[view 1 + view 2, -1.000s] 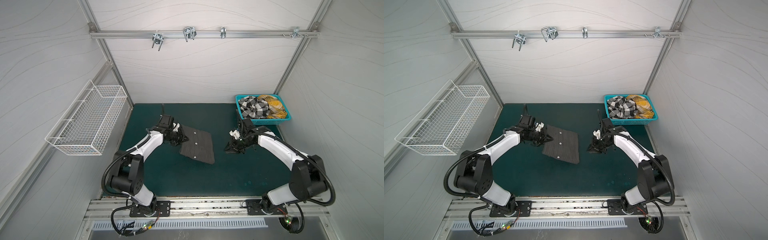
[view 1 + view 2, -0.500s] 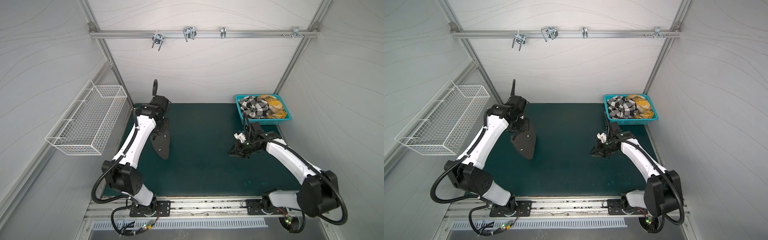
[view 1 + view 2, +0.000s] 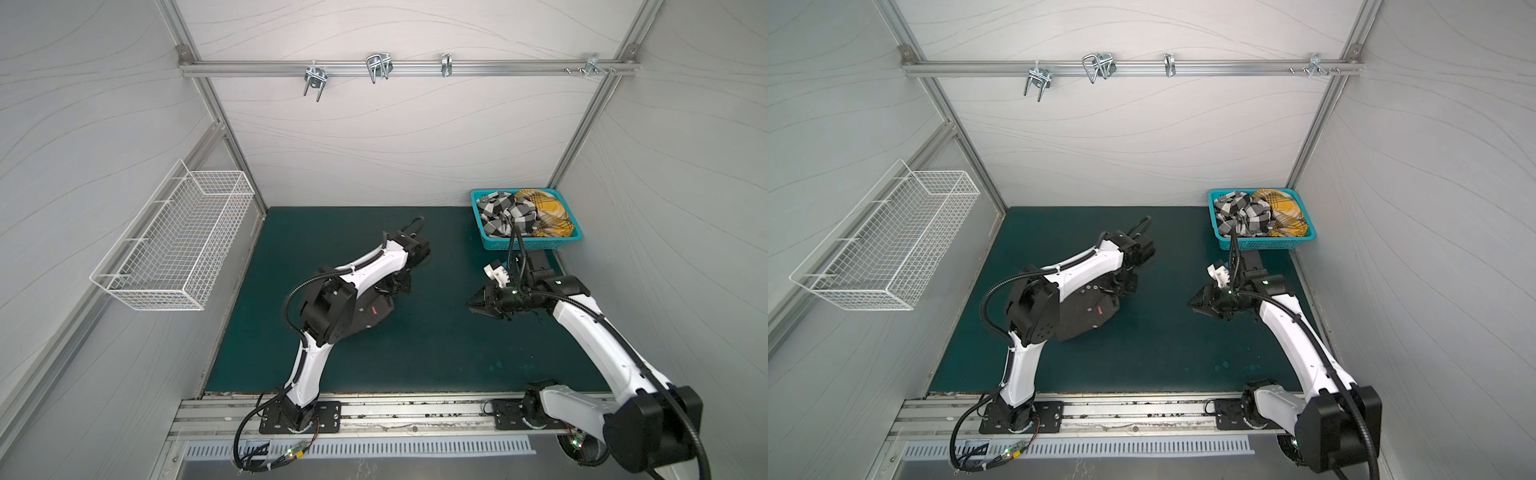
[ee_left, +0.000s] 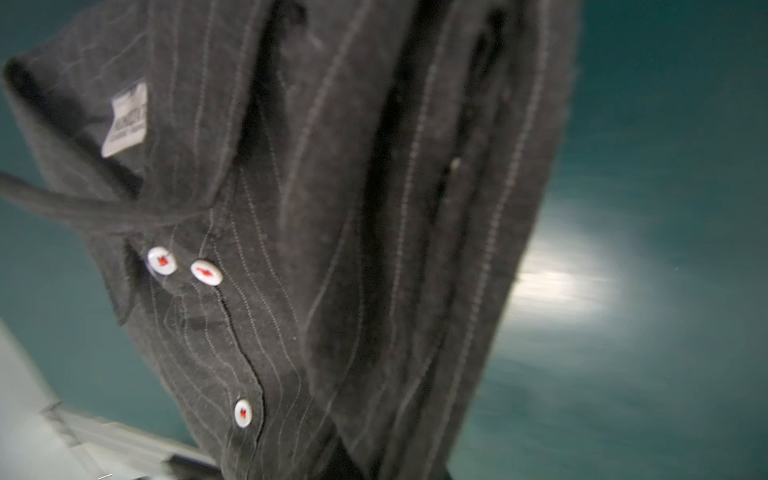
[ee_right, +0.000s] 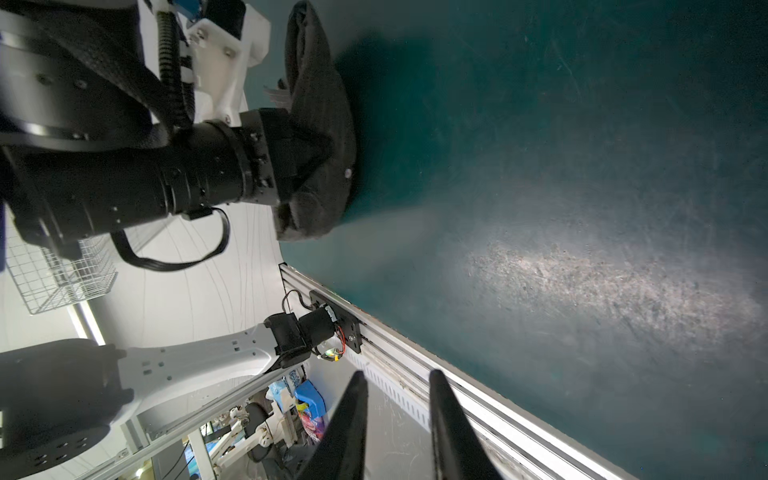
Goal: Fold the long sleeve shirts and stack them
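The green mat [image 3: 436, 353] covers the table. In both top views the left arm [image 3: 365, 270] bends over it and hides much of the charcoal pinstriped shirt [image 3: 374, 311], a dark folded bundle left of the mat's middle. The white wire basket [image 3: 174, 249] hangs on the left wall. The teal basket [image 3: 532, 245] stands in the far right corner with the checked shirt [image 3: 505, 214] and the mustard plaid shirt [image 3: 544, 210] crumpled inside, each only partly visible.

The left gripper [image 5: 309, 158] is clamped on the charcoal shirt, its fingertips buried in the cloth. Whether the bundle's lower edge touches the mat cannot be told. The left wrist view is blurred and filled by the shirt [image 4: 332, 249]. Its pale buttons [image 4: 206, 272] and collar label [image 4: 124, 120] show, but the print is unreadable.

The right gripper [image 5: 397, 399] hovers over the mat, well apart from the bundle. Its jaws stand narrowly parted and empty, with the finger bases cut off.
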Tool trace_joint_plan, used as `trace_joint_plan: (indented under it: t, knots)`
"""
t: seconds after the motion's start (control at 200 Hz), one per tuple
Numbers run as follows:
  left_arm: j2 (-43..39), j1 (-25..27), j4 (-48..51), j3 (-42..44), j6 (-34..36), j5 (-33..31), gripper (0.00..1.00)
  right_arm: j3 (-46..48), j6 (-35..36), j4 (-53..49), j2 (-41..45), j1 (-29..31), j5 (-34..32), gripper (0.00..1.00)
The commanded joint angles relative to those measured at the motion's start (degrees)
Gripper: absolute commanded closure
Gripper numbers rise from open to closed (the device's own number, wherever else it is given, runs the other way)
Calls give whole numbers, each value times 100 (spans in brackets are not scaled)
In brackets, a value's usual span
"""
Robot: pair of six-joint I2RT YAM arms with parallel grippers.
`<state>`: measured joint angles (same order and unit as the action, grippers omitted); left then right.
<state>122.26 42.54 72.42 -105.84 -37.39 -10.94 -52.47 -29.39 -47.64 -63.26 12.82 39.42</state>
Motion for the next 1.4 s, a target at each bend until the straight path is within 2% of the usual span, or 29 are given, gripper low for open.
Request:
trace_joint_plan:
  t: [0.0, 0.035, 0.05, 0.07, 0.18, 0.235, 0.3, 0.37, 0.44, 0.47, 0.525, 0.595, 0.66, 0.765, 0.825, 0.9, 1.066, 1.261, 1.396]
  knots:
    - [514, 471, -329, -715, -1040, 595, 74, 140, -58, -233, 200, -120, 61, 64]
    - [690, 561, -422, -757, -1141, 758, 58, 148, -36, -300, 239, -168, 43, 58]
    - [733, 606, -523, -738, -1160, 849, 46, 156, -22, -326, 269, -178, 36, 54]
    - [779, 650, -633, -728, -1157, 964, 40, 158, -19, -354, 310, -203, 16, 51]
    - [756, 834, -949, -997, -1192, 1303, 29, 110, 12, -574, 535, -314, -117, 42]
    - [625, 823, -834, -1288, -1138, 1308, 16, 30, 47, -729, 618, -341, -245, 41]
    - [341, 737, -621, -1508, -997, 1149, 15, -9, 40, -809, 666, -329, -376, 41]
    - [-170, 495, -556, -1246, -917, 1086, 15, -18, 38, -830, 576, -241, -536, 41]
    - [-975, 53, -877, -356, -855, 1122, 22, -136, 71, -879, 295, 59, -869, 44]
    - [-1336, -175, -1177, 282, -802, 1213, 27, -214, 71, -877, 141, 248, -1023, 45]
    - [-1973, -634, -1730, 1309, -759, 1470, 46, -412, 40, -836, -206, 599, -1265, 48]
    - [-2448, -1178, -2344, 2333, -702, 2214, 67, -707, -53, -712, -676, 1013, -1540, 54]
    - [-2603, -1481, -2621, 2889, -586, 2663, 81, -934, -158, -490, -1110, 1306, -1716, 59]
    - [-2595, -1688, -2786, 3289, -304, 2847, 93, -1376, -165, -297, -1999, 1652, -1940, 62]
    - [-2598, -1814, -3011, 3533, -269, 2925, 96, -1627, -91, -265, -2549, 1729, -2006, 62]
    - [-2541, -2014, -3339, 3809, -292, 3152, 99, -1767, -119, -117, -3050, 1759, -2019, 57]
    - [-2404, -2127, -3610, 4080, -156, 3357, 100, -1989, -95, 229, -3580, 1911, -1910, 52]
    - [-2389, -2128, -3928, 4495, -217, 3534, 100, -2074, -73, 196, -4101, 2132, -2153, 61]
    - [-2387, -2136, -4056, 4672, -247, 3570, 100, -1960, -91, 290, -4299, 2154, -2222, 64]
